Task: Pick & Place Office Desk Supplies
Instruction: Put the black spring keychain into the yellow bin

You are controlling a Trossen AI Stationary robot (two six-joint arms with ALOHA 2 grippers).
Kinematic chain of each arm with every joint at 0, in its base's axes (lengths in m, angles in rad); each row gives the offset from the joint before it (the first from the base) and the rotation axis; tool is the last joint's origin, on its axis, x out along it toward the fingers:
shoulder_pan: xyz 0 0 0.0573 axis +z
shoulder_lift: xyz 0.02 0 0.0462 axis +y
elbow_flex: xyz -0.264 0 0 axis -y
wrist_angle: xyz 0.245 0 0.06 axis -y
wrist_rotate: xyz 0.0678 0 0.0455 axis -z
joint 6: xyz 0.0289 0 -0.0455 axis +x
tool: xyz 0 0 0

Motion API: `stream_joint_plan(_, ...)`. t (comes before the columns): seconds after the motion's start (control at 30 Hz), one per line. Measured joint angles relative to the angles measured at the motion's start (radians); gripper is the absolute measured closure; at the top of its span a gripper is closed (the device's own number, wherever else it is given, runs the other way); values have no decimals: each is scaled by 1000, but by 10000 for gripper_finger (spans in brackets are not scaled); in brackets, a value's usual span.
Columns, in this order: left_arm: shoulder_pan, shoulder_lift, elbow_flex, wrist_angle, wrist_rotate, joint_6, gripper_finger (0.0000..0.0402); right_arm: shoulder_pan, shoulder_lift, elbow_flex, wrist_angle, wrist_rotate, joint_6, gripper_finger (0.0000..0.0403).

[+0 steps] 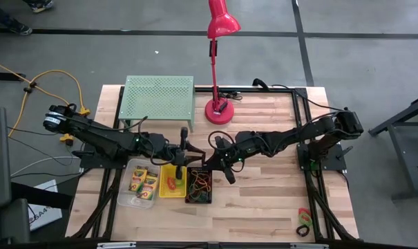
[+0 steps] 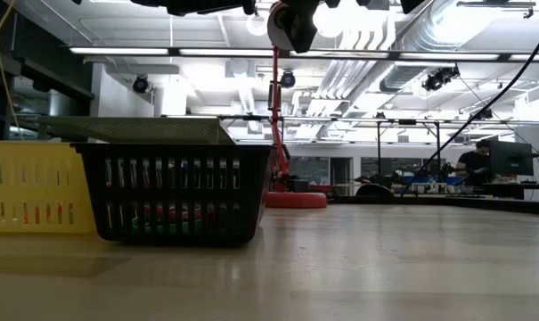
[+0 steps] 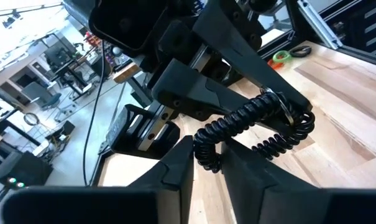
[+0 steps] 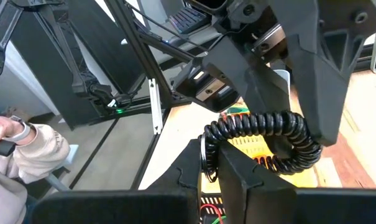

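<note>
A black coiled cord (image 3: pixel 250 121) with a metal ring at one end hangs in the air between my two grippers. They face each other above the black mesh bin (image 1: pixel 199 185) and the yellow bin (image 1: pixel 173 181). My right gripper (image 4: pixel 215 165) is shut on the ring end. My left gripper (image 3: pixel 207 171) closes on the other end. A clear bin (image 1: pixel 141 184) at the left of the row holds yellow crayon boxes. The yellow bin holds a red-and-green thing, and the mesh bin holds coloured loops. More loops (image 1: pixel 305 221) lie on the table near the right front corner. My left gripper pinches the plain end of the coiled cord (image 3: pixel 206 152) between its two fingers, coming level from the table's left. The cord is clear of the table and the bins. My right gripper pinches the cord's ring end (image 4: pixel 204 152) between its two fingers, coming level from the table's right. The coil bends in a loose arc between the two holds.
A tall red desk lamp (image 1: pixel 219 69) stands at the table's far middle, beside a light-green perforated rack (image 1: pixel 158 99). Bare wood lies right of the bins. A person's sleeve and hand (image 4: pixel 20 140) show beyond the table in the right wrist view.
</note>
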Motion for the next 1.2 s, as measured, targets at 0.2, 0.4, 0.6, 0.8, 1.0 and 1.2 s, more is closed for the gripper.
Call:
stream_joint_plan(0.2,0,0,0,0,20,0,355,0,0,0,0,4,0,380)
stream_joint_plan(0.4,0,0,0,0,20,1,363,0,0,0,0,6,0,380)
stream_joint_plan(0.6,0,0,0,0,19,1,364,0,0,0,0,7,0,377)
stream_joint_plan(0.8,0,0,0,0,16,0,364,1,0,0,0,49,31,342)
stream_joint_plan(1.0,-1,0,0,0,17,-3,365,1,0,0,0,57,33,309)
stream_joint_plan(1.2,-2,0,0,-12,21,-4,365,1,0,0,-21,25,34,294)
